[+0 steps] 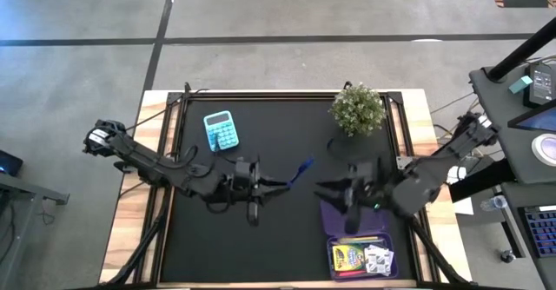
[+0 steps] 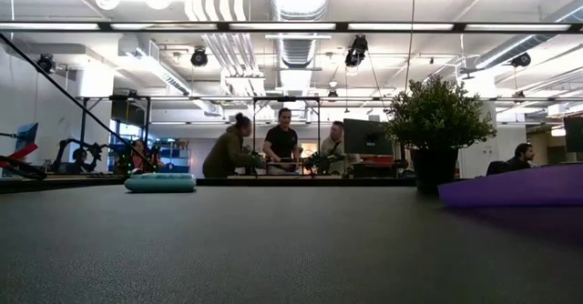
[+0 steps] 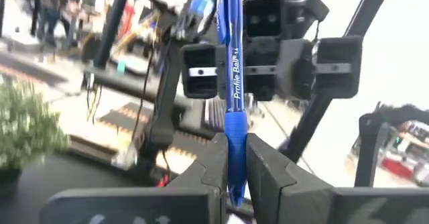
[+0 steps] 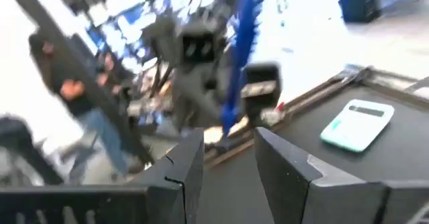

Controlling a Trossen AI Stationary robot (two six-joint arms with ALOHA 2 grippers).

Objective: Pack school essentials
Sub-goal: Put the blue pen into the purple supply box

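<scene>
My left gripper (image 1: 280, 184) (image 3: 235, 147) is above the table's middle, shut on a blue pen (image 1: 301, 170) (image 3: 232, 63). My right gripper (image 1: 328, 189) (image 4: 228, 153) faces it from the table's right, open, a short way from the pen's free end and touching nothing. In the right wrist view the pen (image 4: 240, 56) shows ahead of the open fingers. A purple case (image 1: 358, 225) lies near the table's near edge. It holds a yellow-green crayon box (image 1: 347, 257) and a white packet (image 1: 379, 259). The low view shows neither gripper. My left gripper pinches the blue pen between its two fingers at the pen's lower end (image 3: 234, 163). The fingers come level from the table's left and lie across the pen. The pen is lifted clear of the table, its long part (image 3: 232, 43) standing up above the fingertips.
A teal calculator (image 1: 220, 129) (image 2: 159, 182) lies toward the far left of the black mat. A bushy potted plant (image 1: 358, 108) (image 2: 437, 126) stands at the far right. The purple case (image 2: 515, 187) fills the near right. People are in the room beyond the table.
</scene>
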